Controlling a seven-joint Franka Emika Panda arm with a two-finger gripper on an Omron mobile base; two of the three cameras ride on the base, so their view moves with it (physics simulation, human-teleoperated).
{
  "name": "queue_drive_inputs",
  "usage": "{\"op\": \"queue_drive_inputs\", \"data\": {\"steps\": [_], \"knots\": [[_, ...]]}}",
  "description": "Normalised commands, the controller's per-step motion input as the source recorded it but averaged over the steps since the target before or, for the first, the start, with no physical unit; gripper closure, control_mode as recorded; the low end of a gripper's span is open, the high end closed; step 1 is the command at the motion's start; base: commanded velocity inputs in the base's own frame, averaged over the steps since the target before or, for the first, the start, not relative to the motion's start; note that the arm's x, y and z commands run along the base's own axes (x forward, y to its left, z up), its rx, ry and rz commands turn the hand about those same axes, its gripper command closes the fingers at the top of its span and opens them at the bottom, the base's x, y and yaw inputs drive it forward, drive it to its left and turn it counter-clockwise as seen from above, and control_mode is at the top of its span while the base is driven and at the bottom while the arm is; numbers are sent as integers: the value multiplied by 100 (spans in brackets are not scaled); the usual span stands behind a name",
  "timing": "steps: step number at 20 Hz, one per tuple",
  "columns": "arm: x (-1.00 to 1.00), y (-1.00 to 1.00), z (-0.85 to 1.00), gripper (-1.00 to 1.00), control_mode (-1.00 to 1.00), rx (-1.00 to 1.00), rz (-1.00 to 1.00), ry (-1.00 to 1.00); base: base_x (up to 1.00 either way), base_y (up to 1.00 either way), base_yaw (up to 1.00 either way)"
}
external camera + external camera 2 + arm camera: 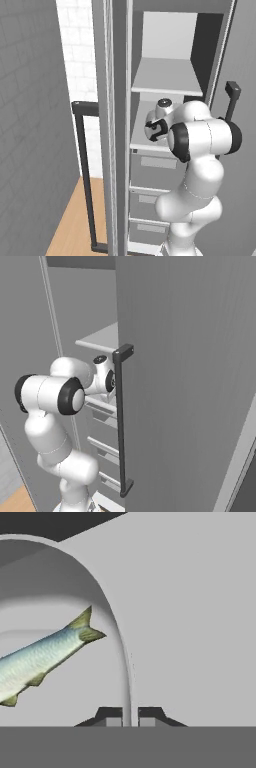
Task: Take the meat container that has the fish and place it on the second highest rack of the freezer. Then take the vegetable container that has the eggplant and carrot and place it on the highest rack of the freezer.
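Fingertips (130, 718) pinch our bowl (117, 627) by its thin rim; stiff and light, the fish (42, 657) may slide.

The fish (42, 654) has a silvery, finely scaled skin with a faint sheen and dull olive-green fins, and it lies in a smooth, matt pale grey bowl (107, 612). The freezer (165, 75) looks like matt grey painted panels with smooth pale shelves, and its bar handle (121, 421) is dark and matt. The floor (70, 225) is light wood with a visible grain, and the white arm (200, 170) looks like glossy plastic.
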Motion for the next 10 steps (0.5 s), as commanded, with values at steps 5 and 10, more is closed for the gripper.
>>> {"op": "queue_drive_inputs", "data": {"steps": [5, 10], "knots": [[0, 0, 0, -100, -100, 0, 0, 0, 0, 0, 0], [0, 0, 0, -100, -100, 0, 0, 0, 0, 0, 0]]}}
